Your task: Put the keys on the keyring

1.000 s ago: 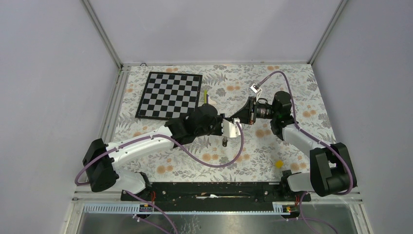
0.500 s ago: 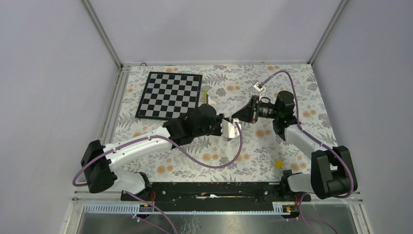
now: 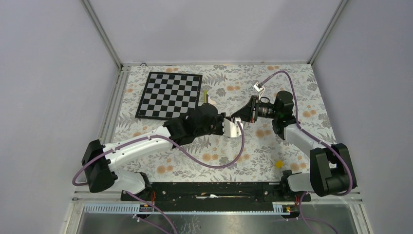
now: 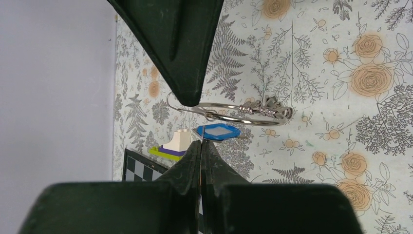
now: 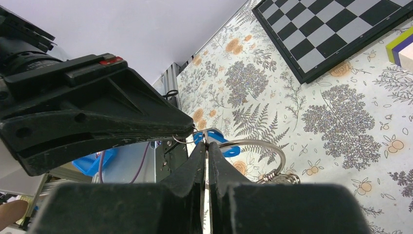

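1. Threading is the step we judge to be in hand; our left gripper (image 4: 201,145) is clenched on the blue key (image 4: 218,131), seemingly by its blade, so the blue head stands just past the fingertips, in the air above the floral table (image 3: 311,87).
2. Our right gripper (image 5: 205,145) is clamped on the keyring (image 4: 260,110) near its open, hooked end; the rest of the loop and its fan of small metal pieces hang free on the far side.
3. The blue head sits just beside the ring's wire, close to that hooked end; we cannot tell whether the wire has entered the key's hole.
4. To do this well, we would hold the ring steady with the right arm and let the left arm make only small moves; line the hole up with the wire's free tip, then slide the key along the curve rather than across it; forcing it could twist the thin wire or slip the key out of the pinch.
5. The key's hole shows in neither wrist view; from the top camera the two grippers meet in one dark cluster that hides both key and ring.
6. The black-headed key shows in no view; we cannot say where it lies.
7. The chessboard (image 3: 169,95) and the small yellow block (image 3: 278,164) lie well apart from the work.
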Controlling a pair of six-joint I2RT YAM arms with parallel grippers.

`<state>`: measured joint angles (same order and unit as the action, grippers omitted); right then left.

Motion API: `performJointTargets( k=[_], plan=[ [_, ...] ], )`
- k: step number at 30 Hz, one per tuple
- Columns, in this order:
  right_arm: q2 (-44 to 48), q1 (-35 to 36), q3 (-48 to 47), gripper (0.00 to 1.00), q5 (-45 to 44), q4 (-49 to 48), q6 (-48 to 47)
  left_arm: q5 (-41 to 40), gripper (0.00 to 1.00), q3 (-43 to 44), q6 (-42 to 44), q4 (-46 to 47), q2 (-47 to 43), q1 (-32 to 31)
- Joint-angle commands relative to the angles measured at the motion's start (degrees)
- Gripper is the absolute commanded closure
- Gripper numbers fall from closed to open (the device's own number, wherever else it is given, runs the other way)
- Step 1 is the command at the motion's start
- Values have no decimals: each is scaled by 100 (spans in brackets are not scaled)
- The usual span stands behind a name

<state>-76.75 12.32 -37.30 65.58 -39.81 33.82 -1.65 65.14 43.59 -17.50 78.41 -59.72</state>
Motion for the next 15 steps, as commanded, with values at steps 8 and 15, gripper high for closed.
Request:
performJointTargets(
  k=[8,15],
  plan=[
    [-166,155,-29,100,110,-331,29,-616,100,326,137,290,198,-87],
    [-204,199,-34,100,125,-330,26,-723,100,302,194,375,223,-100]
  ],
)
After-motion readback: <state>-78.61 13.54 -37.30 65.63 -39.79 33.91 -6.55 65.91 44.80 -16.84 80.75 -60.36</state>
